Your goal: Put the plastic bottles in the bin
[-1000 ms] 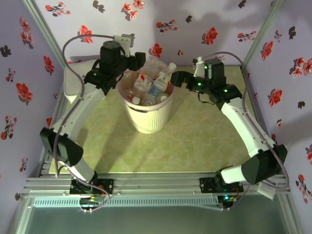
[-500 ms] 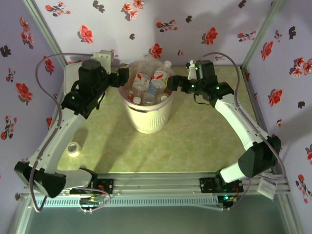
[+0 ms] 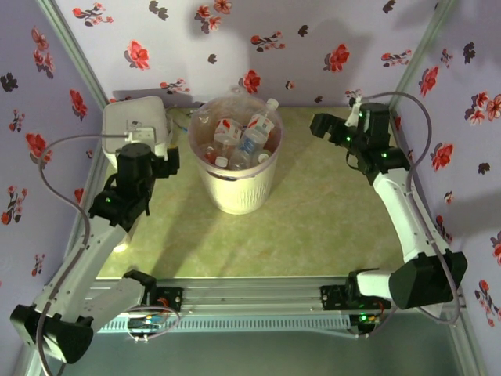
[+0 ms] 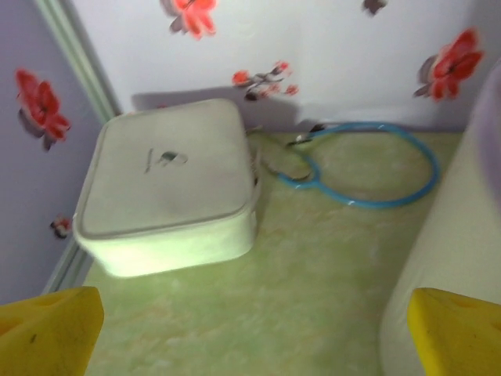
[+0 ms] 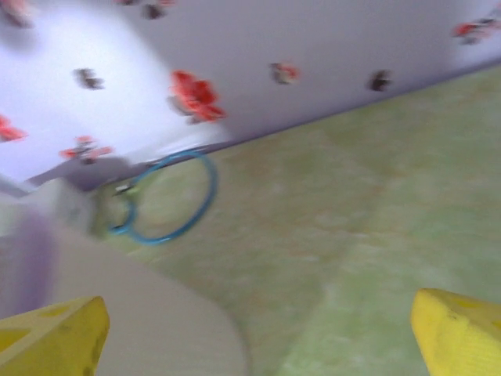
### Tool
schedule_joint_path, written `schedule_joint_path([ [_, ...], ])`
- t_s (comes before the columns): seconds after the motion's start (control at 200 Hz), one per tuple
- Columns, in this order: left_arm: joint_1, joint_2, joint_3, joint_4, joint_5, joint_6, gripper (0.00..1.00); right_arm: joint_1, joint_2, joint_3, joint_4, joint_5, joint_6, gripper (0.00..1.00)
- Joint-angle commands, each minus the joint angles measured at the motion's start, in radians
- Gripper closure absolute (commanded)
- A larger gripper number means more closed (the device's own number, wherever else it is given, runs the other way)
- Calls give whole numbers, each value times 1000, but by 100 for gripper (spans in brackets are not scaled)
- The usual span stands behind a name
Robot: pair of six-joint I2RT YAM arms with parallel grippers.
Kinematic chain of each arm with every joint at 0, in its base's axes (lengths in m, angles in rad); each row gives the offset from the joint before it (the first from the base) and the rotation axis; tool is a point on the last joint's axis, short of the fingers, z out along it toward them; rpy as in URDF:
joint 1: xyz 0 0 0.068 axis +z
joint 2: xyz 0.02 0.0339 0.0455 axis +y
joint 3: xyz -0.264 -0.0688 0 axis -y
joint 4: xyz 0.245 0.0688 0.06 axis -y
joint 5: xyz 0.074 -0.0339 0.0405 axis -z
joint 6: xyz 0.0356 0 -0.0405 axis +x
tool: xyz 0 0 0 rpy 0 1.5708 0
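Note:
The bin (image 3: 235,192) stands at the back middle of the table, piled with several plastic bottles (image 3: 244,135) with red and blue labels. My left gripper (image 3: 169,157) hangs just left of the bin, open and empty. In the left wrist view its yellow fingertips (image 4: 48,329) stand wide apart over bare table, and the left gripper (image 4: 254,337) has the bin's wall (image 4: 462,235) at its right. My right gripper (image 3: 318,125) is off to the right of the bin, open and empty. In the blurred right wrist view the right gripper (image 5: 254,337) sits beside the bin (image 5: 141,313).
A white square box (image 3: 135,121) sits in the back left corner, just behind the left gripper; the box (image 4: 168,184) is close in the left wrist view. A blue cable loop (image 4: 368,168) lies behind the bin by the back wall. Flowered walls close in three sides.
The left arm has pulled back from over the bin, down and to the left, its jaws opening. The right arm has drawn away from the bin's rim to the right.

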Motion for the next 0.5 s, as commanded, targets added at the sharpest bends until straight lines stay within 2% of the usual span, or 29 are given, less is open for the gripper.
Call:
schedule_joint_path([
  [0.0, 14, -28, -105, 71, -105, 7, 0, -17, 3, -115, 101, 263, -42, 1],
  [0.225, 48, -39, -327, 234, -118, 29, 0, -30, 48, -315, 300, 498, -82, 1],
  [0.495, 93, 36, -511, 511, -118, 53, 0, -29, 115, -504, 577, 619, -256, 1],
])
